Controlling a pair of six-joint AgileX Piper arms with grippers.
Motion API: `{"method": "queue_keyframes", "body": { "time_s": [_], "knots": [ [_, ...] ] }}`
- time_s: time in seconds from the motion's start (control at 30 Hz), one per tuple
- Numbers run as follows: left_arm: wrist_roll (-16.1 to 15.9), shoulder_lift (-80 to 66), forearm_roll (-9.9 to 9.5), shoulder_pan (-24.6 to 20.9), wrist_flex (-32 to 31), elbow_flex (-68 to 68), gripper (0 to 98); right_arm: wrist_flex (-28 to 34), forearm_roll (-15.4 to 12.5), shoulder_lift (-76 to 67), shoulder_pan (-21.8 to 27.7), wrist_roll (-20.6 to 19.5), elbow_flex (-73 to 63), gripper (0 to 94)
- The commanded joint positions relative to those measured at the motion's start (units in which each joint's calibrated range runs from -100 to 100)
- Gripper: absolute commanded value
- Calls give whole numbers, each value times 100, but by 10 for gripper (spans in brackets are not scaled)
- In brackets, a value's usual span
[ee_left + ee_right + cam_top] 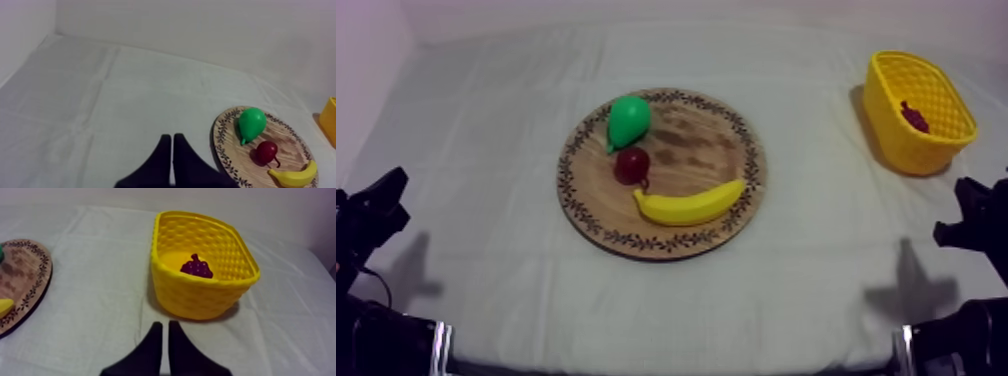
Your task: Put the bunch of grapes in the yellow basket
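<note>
Bunch of grapes lies inside yellow basket. Wooden board holds pear, small red fruit and banana. Left gripper and right gripper are clenched on nothing, well above the cloth.

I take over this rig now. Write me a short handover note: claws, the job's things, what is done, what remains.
Left claw: shut on nothing, raised beside the wooden board.
Right claw: shut on nothing, raised before the yellow basket.
Bunch of grapes: inside the basket.
Pear, small red fruit, banana: on the board.
Done: grapes delivered. Left: nothing that I can see.
</note>
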Motion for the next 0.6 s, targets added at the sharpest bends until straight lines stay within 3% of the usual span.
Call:
{"method": "queue_keyframes", "body": {
  "time_s": [0.0, 0.57],
  "knots": [
    [3, 0, 1, -2, 0, -2, 1, 22, 2, 2, -1, 133, 0, 21],
    [-1, 0, 1, -2, 0, -2, 1, 37, 2, -1, -4, 315, 0, 5]
  ]
}}
